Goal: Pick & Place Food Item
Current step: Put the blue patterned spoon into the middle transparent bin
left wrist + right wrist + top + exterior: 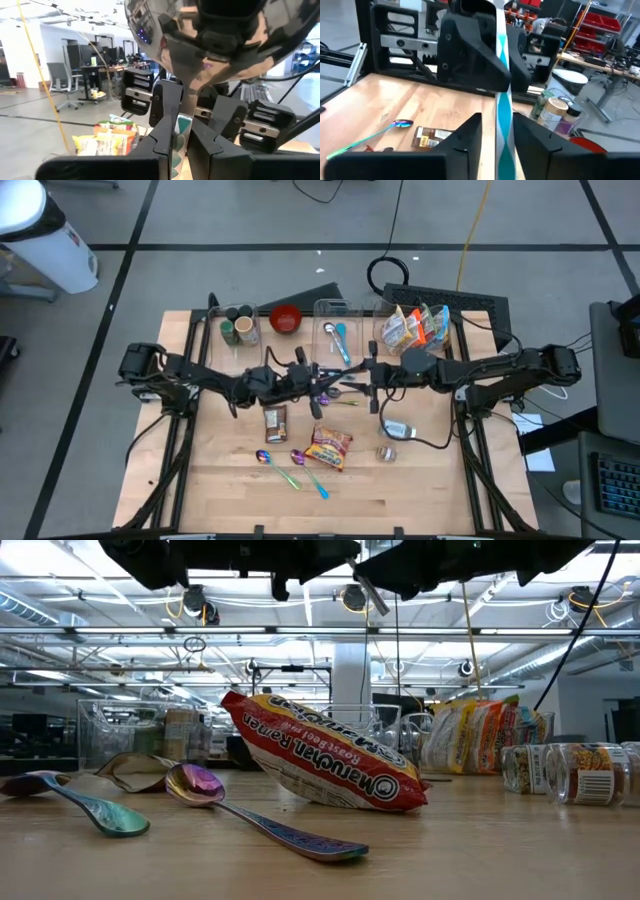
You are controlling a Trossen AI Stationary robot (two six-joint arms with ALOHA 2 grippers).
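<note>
Left gripper (184, 117) fingers (162, 125) closed tight on the teal-and-white patterned handle of a shiny metal spoon (220, 35), bowl end standing up close over the wrist camera

Right gripper (502, 127) fingers (465, 137) parted, one on each side of the same handle, small gap on both sides, not pinching it

Both grippers face each other nose to nose, held in the air above the middle of the light wooden table (220, 485), left arm reaching in from the left side, right arm from the right

Red-and-yellow Maruchan ramen packet (320, 765) lies flat on the table, a little toward the front from the middle, below the grippers, untouched

Two iridescent spoons (290, 465) lie just beside the packet on the left; brown snack wrapper (275, 423) behind them; clear glass jar (397, 428) on its side to the packet's right

Red bowl (286, 318) at the back edge among clear bins
</note>
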